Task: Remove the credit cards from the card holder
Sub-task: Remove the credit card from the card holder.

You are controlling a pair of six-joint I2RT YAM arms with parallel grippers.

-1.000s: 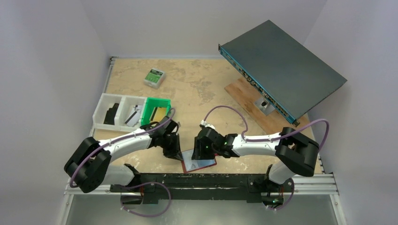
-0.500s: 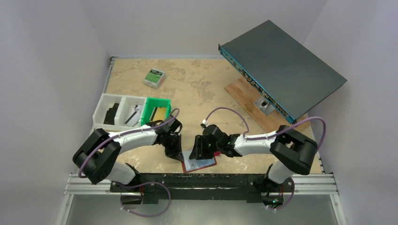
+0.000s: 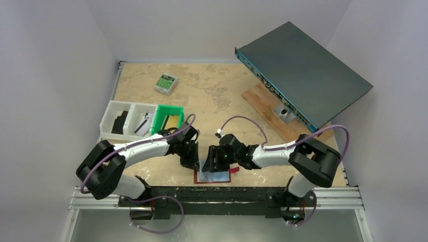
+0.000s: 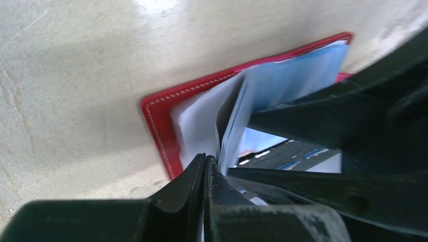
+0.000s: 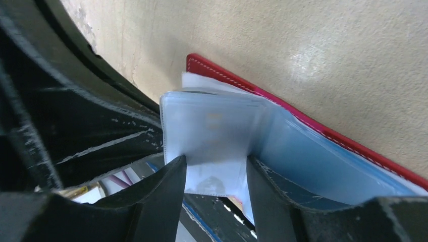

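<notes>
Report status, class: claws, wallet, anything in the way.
Left claw shut at the wallet. Right claw open, astride a clear sleeve. Wallet lies open. Nothing blocking.

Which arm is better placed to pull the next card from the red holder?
Right, I think. The right tool is open, one finger on each side of the lifted clear sleeve, so it only needs to close. The left tool is shut at the edge of the holder.

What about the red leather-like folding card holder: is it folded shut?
No, the red leather-like folding card holder lies spread open on the table top, its pale blue inside facing up.
</notes>
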